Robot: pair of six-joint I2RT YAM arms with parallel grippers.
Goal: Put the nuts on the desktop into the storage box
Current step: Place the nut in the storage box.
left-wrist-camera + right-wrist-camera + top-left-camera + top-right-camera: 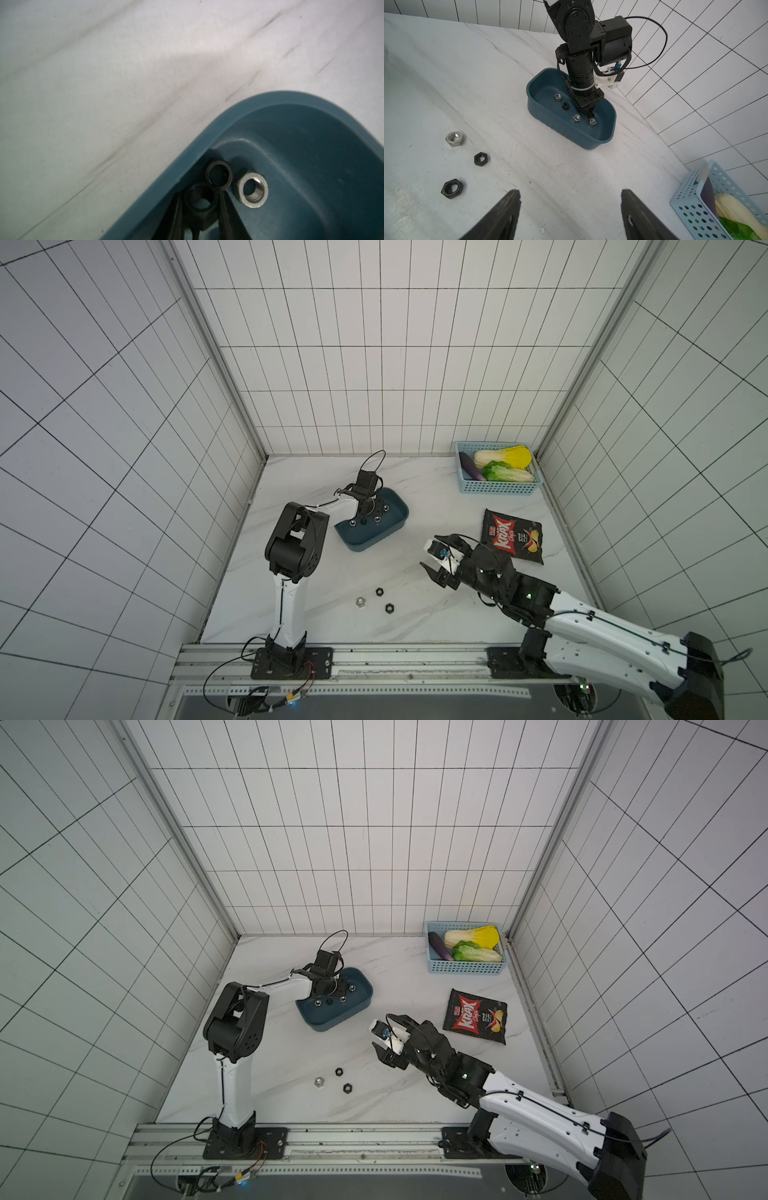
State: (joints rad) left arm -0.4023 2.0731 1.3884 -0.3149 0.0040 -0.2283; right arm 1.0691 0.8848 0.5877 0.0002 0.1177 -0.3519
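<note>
While left claw (590, 113) is clenching a black nut (199, 202) low inside the storage box (362, 542), the release is calling for care: opening just above the floor, clear of the silver nut (252, 192) beside it, so nothing bounces out. Right claw (571, 194) is hanging spread and empty. Three nuts (379, 591) are lying on the surface (415, 626), at the box's six o'clock.

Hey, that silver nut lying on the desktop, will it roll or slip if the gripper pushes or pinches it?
The silver nut lies flat on the desktop, so a push would probably slide it, not roll it. It looks like solid metal: likely rigid and heavy for its size. Its shiny, low sides might slip unless pinched across opposite flats.
</note>
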